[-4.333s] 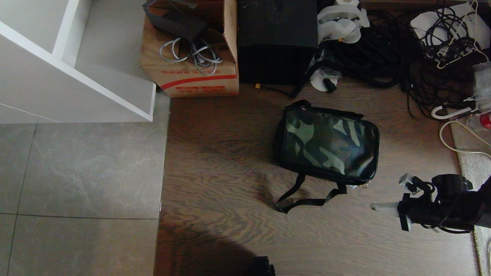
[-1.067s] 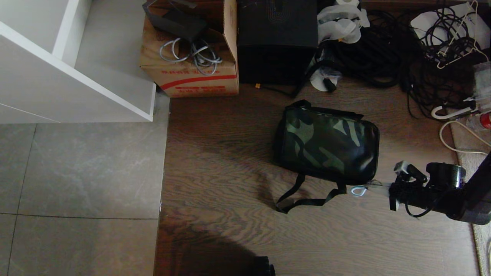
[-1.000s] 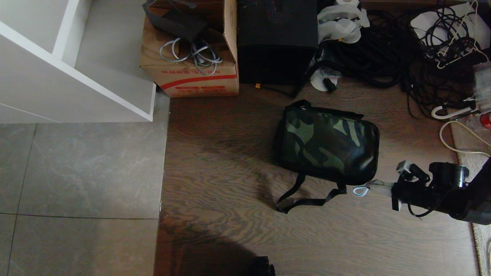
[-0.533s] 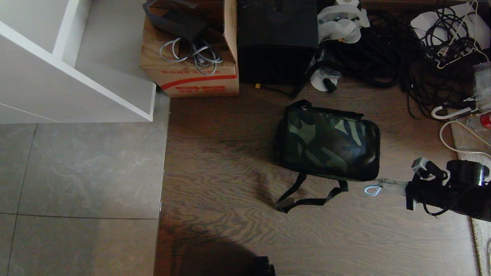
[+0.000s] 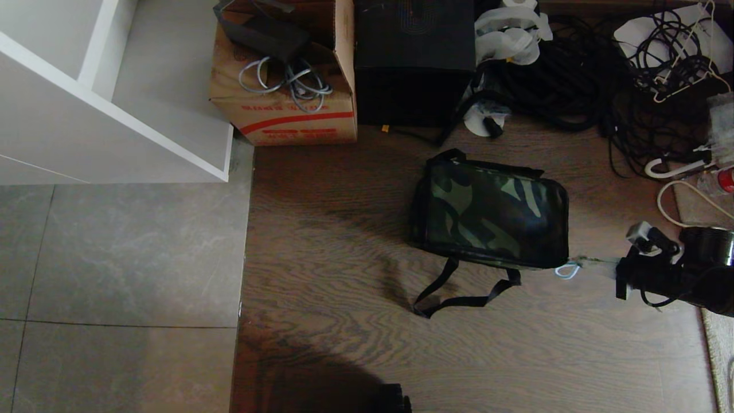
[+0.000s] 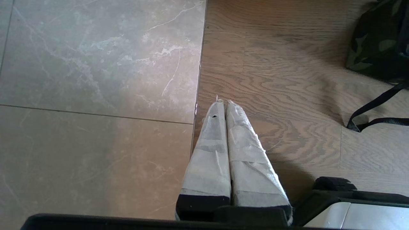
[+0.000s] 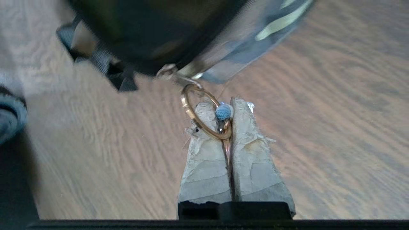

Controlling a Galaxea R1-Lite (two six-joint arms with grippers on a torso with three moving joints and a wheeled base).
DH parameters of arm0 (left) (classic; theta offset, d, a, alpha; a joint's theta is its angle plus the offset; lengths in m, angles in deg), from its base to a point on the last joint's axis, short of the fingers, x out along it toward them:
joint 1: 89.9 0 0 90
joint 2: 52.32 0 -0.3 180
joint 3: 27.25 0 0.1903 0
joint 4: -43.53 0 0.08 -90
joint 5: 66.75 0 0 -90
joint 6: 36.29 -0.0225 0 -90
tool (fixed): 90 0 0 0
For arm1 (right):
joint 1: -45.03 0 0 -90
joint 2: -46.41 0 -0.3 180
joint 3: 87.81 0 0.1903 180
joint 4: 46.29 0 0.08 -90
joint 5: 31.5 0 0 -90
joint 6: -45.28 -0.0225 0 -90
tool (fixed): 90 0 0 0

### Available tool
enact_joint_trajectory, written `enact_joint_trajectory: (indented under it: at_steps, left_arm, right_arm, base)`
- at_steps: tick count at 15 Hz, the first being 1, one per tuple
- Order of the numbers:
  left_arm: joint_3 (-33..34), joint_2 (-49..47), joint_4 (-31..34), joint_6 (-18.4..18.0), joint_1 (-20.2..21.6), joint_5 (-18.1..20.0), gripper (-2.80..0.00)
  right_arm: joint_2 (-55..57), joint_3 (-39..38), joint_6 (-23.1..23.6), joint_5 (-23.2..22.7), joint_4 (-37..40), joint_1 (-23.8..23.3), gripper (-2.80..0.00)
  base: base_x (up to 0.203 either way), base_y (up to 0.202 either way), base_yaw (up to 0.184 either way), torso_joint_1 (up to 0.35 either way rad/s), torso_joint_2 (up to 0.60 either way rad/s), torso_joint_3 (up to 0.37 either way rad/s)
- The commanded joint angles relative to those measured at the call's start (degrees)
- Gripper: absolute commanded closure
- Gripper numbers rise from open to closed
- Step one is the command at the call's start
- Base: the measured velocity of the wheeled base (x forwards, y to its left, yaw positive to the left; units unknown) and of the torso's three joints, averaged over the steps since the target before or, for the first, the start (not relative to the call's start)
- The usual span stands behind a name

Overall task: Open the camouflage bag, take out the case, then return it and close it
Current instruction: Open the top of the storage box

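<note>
The camouflage bag [image 5: 492, 212] lies on the wood floor [image 5: 344, 344], lid side up and closed, approx. mid-way between the tile/wood seam and the rug edge at the floor's right side. Its black shoulder strap [image 5: 459, 289] trails loose on the wood along the bag's near side. The case is visible in every view.

R gripper [image 5: 596, 265] sits low over the wood, just beside the bag's near-right corner. Fingers [image 7: 247, 153] are pressed together, pinching a gold-coloured zipper pull ring [image 7: 204, 115] w/ a small pale-blue bead. The ring links via a small metal clasp to the bag corner; in the head view a pale loop shows right at that corner, touching the fingertips. R wrist view is motion-blurred, so the zipper's extent cannot be told. Bag top shows no gap in the head view.

L gripper [image 6: 222, 103] hangs over the tile/wood seam, well apart from the bag; fingers pressed together, nothing between them. Arm parked.

Far edge of the floor, left to right: brown cardboard carton [image 5: 284, 109] w/ grey cables inside, tall plain black box [image 5: 414, 63] touching the carton's right side, then a tangle of black cables [image 5: 573, 80]. White cabinet [image 5: 86, 115] stands over the tiles at far left.
</note>
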Motion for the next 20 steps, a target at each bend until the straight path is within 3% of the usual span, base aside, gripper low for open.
enact_joint_trajectory:
  at_steps: [1,5,7,12,15,20]
  left_arm:
    - [0.55,0.02,0.00,0.01,0.01,-0.03,0.00]
    - [0.56,0.02,-0.04,0.01,0.01,-0.03,0.00]
    - [0.53,0.02,-0.04,0.01,0.01,-0.03,0.00]
    - [0.59,0.02,0.05,0.01,0.01,-0.03,0.00]
    - [0.53,0.02,-0.04,0.01,0.01,-0.03,0.00]
    - [0.53,0.02,-0.04,0.01,0.01,-0.03,0.00]
  right_arm:
    - [0.40,2.80,-4.64,-0.37,-0.27,-0.02,0.00]
    - [-0.06,6.59,-23.37,-0.02,-0.04,1.09,0.00]
    - [-0.12,8.97,-29.94,0.07,-0.02,1.74,0.00]
    - [1.25,15.54,-36.41,0.31,0.21,2.06,0.00]
    - [2.19,20.23,-43.58,0.57,0.41,2.14,0.00]
    - [4.34,28.21,-47.30,3.96,0.29,3.00,0.00]
  base:
    - [0.000,0.000,0.000,0.000,0.00,0.000]
    - [0.000,0.000,0.000,0.000,0.00,0.000]
    - [0.000,0.000,0.000,0.000,0.00,0.000]
    - [0.000,0.000,0.000,0.000,0.00,0.000]
    - [0.000,0.000,0.000,0.000,0.00,0.000]
    - [0.000,0.000,0.000,0.000,0.00,0.000]
